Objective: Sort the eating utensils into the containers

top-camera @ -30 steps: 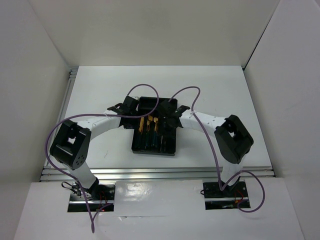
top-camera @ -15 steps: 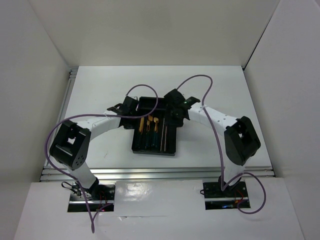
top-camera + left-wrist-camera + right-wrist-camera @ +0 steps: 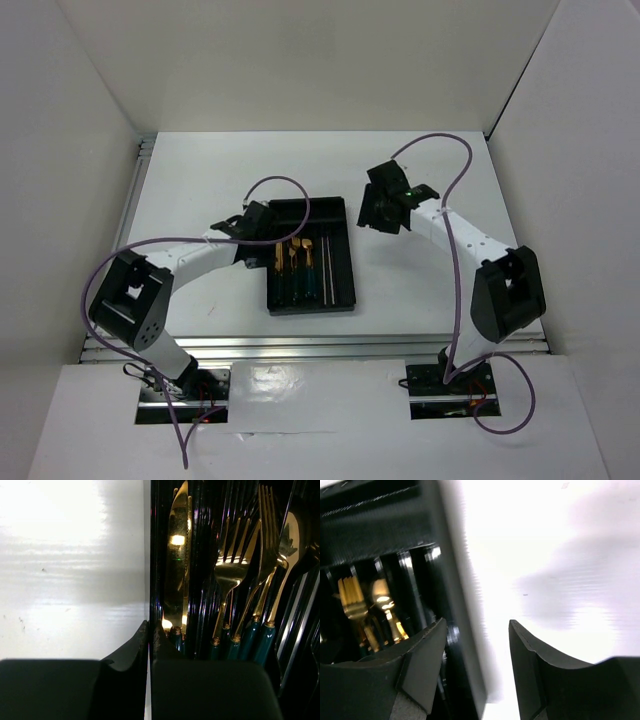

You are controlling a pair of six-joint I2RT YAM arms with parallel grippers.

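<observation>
The white table point(image 3: 200, 180) is carrying one black tray point(image 3: 330, 215), which is lying lengthwise between the two arms. The eating utensils point(image 3: 295, 250) are all lying inside its narrow compartments, with none showing loose on the table. The left gripper point(image 3: 149, 630) is sitting at the tray's left wall with its fingers clenched tight together. The right gripper point(image 3: 477, 640) is hanging over bare table just right of the tray, its fingers spread and grasping nothing. The utensils are looking stiff, light and slick, with polished gold heads throwing glare. A pinch across a dark teal handle, near its middle, is promising a steadier hold than the thin, shiny head. The tray itself is looking light enough to slide under a nudge, so its wall is worth steadying. Four compartments are holding things. Knives point(image 3: 177, 555) are filling the leftmost, overlapping so closely in the glare that there are perhaps two. Next, two forks point(image 3: 234, 570) are showing clearly, then two spoons point(image 3: 291, 535). Two thin chopsticks point(image 3: 327, 270) are lying side by side in the compartment second from the right, rigid but likely to roll.
</observation>
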